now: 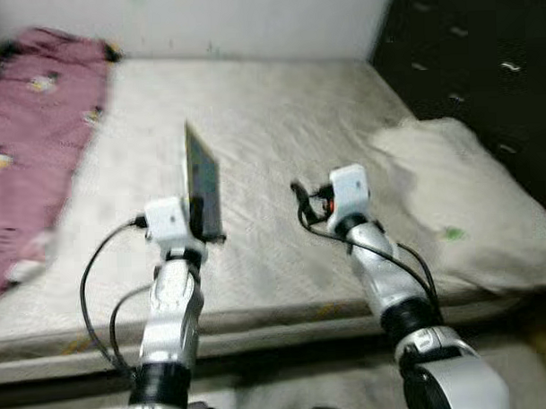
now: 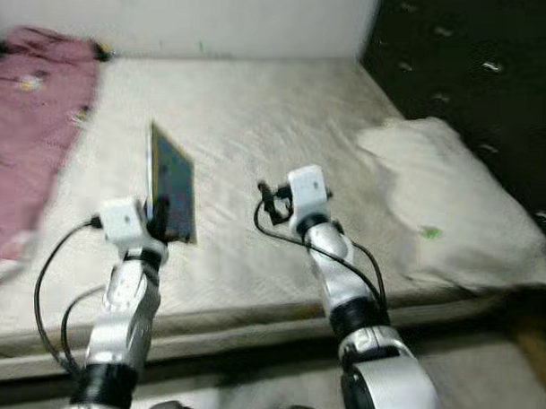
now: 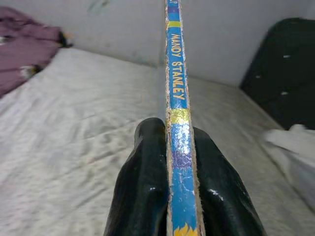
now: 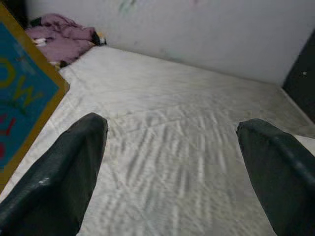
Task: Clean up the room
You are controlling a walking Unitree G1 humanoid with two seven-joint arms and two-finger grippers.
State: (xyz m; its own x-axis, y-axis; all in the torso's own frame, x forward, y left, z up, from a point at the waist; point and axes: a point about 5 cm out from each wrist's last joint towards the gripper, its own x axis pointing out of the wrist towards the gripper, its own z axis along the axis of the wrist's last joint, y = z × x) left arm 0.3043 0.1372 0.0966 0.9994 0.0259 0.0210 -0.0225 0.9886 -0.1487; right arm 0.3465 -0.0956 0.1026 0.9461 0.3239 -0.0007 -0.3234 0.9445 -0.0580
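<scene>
The left gripper point(image 3: 181, 147) has its jaws clamped on the near edge of a thin blue book point(image 1: 202, 178), one black finger on each side of the spine (it reads MANDY STANLEY), holding it upright on edge above the bed point(image 1: 270, 133). To its right, the right gripper point(image 4: 172, 147) hovers over the mattress with jaws spread wide, holding nothing. A pink blanket point(image 1: 33, 132) lies at the far left, a white pillow point(image 1: 461, 198) on the right
</scene>
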